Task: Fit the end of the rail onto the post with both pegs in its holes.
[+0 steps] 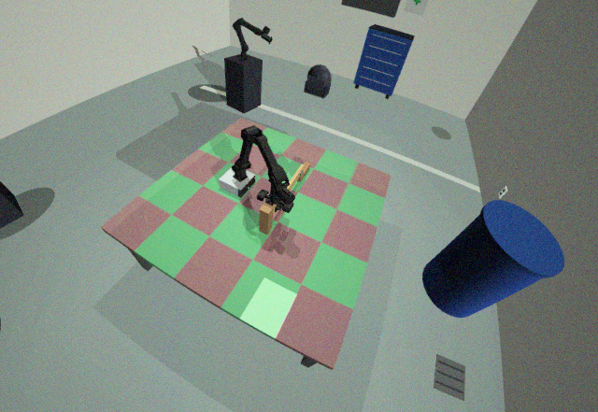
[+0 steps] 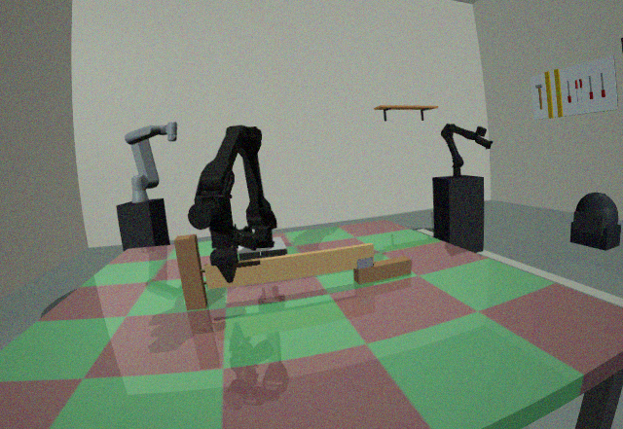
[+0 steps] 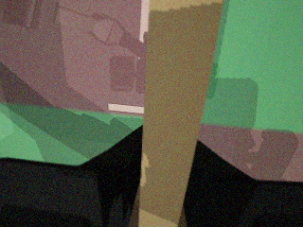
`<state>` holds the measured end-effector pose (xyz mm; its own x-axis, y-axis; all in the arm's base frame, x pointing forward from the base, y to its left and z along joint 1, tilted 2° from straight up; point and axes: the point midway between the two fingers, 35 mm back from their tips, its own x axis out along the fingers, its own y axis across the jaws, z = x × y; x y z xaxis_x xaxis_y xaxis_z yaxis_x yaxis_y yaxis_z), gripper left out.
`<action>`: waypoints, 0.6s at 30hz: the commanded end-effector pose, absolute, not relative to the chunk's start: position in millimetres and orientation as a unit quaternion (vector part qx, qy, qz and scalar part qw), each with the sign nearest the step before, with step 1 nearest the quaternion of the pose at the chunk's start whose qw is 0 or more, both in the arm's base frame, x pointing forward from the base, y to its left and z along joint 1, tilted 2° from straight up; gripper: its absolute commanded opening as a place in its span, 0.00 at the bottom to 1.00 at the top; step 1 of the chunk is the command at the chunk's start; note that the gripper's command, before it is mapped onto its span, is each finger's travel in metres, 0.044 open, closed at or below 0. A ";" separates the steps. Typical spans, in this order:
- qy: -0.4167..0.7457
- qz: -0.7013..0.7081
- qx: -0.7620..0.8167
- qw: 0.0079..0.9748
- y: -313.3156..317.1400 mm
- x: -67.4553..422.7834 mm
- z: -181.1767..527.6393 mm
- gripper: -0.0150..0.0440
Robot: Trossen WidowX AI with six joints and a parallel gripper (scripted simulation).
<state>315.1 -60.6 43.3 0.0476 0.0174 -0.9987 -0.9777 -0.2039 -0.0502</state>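
Observation:
The wooden rail [image 1: 298, 177] [image 2: 302, 264] [image 3: 182, 57] is held clear of the table at its near end and looks close to level. Its far end is in the grey bracket [image 2: 364, 263] on the low footboard block [image 2: 389, 269]. My gripper [image 2: 232, 268] [image 3: 162, 131] is shut on the rail close to its near end, one finger on each side. The post [image 1: 264, 220] [image 2: 190, 273] stands upright just beyond that end. In the exterior view a narrow gap separates rail and post, with short parts of the pegs showing in it. The holes and peg tips are hidden.
The arm's pale base [image 1: 234, 181] stands on the checkered table [image 1: 192, 248] [image 2: 311, 384], to one side of the rail. The arm reaches over from there to the rail. Shadows of the arm fall across the table around the post.

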 end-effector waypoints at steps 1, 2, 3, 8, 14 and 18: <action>0.429 0.536 -0.561 0.463 -63.8 318.2 46.1 0.25; 0.429 0.536 -0.561 0.463 -64.1 318.3 46.0 0.25; 0.429 0.536 -0.561 0.463 -64.4 318.4 46.0 0.25; 0.429 0.536 -0.561 0.463 -65.9 318.7 45.9 0.25; 0.429 0.536 -0.561 0.463 -67.8 319.1 45.9 0.25; 0.429 0.536 -0.561 0.463 -69.1 319.4 45.9 0.25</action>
